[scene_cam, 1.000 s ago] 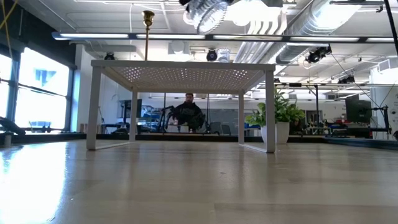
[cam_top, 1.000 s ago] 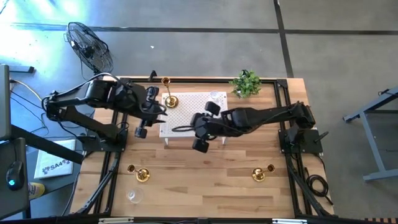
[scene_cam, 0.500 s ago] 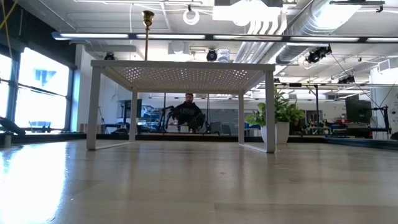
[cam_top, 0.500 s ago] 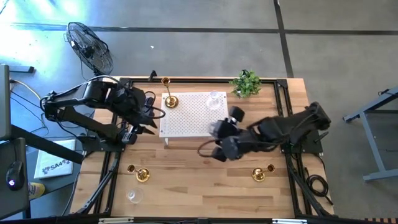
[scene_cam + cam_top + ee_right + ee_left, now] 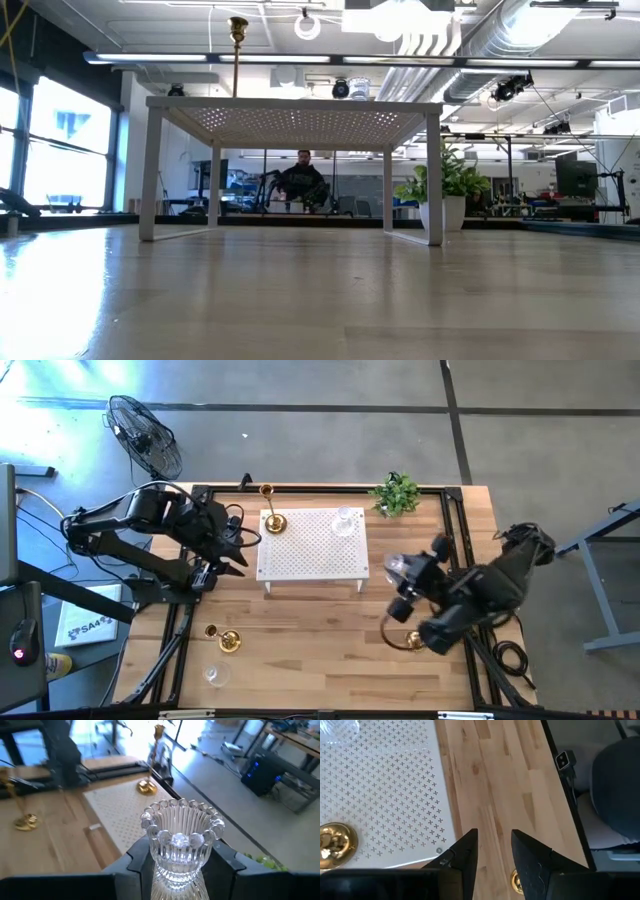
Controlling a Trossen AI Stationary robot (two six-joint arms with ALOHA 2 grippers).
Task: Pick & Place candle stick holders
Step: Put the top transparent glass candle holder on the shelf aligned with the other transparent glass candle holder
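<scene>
My right gripper (image 5: 402,582) is shut on a clear glass candle stick holder (image 5: 182,837), held above the table to the right of the white perforated stand (image 5: 312,542). A tall brass holder (image 5: 272,520) and a second clear glass holder (image 5: 347,520) stand on the stand top. Another brass holder (image 5: 228,642) and a clear glass holder (image 5: 214,675) rest on the table at the near left. A further brass holder (image 5: 408,641) lies partly under my right arm. My left gripper (image 5: 492,855) is open and empty beside the stand's left edge. My right gripper pinches the glass holder's lower body (image 5: 176,870) between its two fingers (image 5: 137,861), one on each side. The ribbed cup with its beaded rim (image 5: 181,812) stands up out of the fingers. The holder is lifted clear of the table.
A small green plant (image 5: 396,493) stands at the far right corner. Black frame rails run along the table's left and right edges. A fan (image 5: 145,435) stands on the floor beyond the far left corner. A person (image 5: 303,180) sits far behind the table.
My right gripper has swung from over the stand's near edge toward the table's right edge, carrying the glass holder, which has left the low view. My left gripper has drawn back a little toward the table's left edge.
</scene>
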